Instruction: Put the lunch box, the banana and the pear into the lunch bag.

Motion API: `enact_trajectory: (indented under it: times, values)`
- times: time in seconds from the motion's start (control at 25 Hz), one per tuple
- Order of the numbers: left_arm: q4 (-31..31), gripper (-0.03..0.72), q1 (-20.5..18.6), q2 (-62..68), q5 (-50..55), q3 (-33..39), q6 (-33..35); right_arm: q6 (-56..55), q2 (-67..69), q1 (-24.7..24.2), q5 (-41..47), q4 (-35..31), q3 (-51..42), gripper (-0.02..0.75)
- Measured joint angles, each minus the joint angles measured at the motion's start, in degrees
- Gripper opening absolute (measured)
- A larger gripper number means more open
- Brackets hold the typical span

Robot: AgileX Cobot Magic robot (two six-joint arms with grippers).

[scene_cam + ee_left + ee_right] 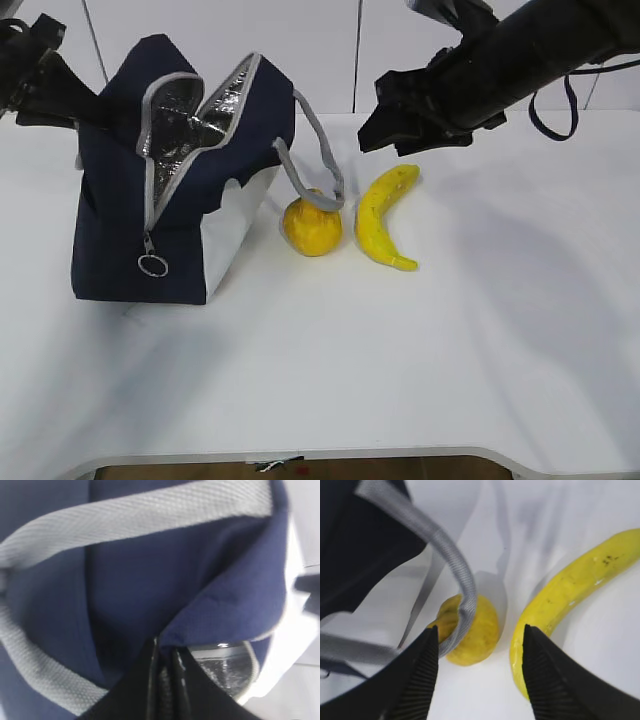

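The navy lunch bag (130, 230) stands at the left, zipper open and silvery lining (190, 110) showing. My left gripper (165, 649) is shut on a fold of the bag's navy fabric at its top edge, and it shows at the far left (45, 85) in the exterior view. The yellow-orange pear (312, 228) lies just right of the bag, with a grey handle (451, 562) draped over it. The banana (385, 220) lies right of the pear. My right gripper (480, 628) hangs open and empty above the pear (480, 630) and banana (565, 592). The lunch box is out of view.
The zipper's ring pull (152, 264) hangs on the bag's front. The white table (420, 360) stretches to its front edge at the bottom. A white wall (300, 50) stands behind.
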State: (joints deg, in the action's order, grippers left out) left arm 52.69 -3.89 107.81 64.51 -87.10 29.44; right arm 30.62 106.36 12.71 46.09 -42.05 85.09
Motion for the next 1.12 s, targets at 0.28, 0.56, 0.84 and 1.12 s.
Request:
enact_trajectory:
  times: [0.28,0.56,0.84,1.12]
  values:
    - [-2.23,0.014,-0.04,0.0,1.05,0.0,-1.27,-9.39,3.41,0.0,-9.85,2.43,0.48,0.44]
    - [-2.23,0.014,-0.04,0.0,1.84,0.0,-1.27,-11.38,10.09,0.0,-13.16,2.52,2.36,0.44]
    - [-2.23,0.014,-0.04,0.0,1.84,0.0,-1.27,-11.53,14.21,0.0,-15.07,3.26,4.87,0.44]
    - [-2.23,0.014,-0.04,0.0,1.84,0.0,-1.3,-12.22,15.59,0.0,-15.76,5.28,4.87,0.44]
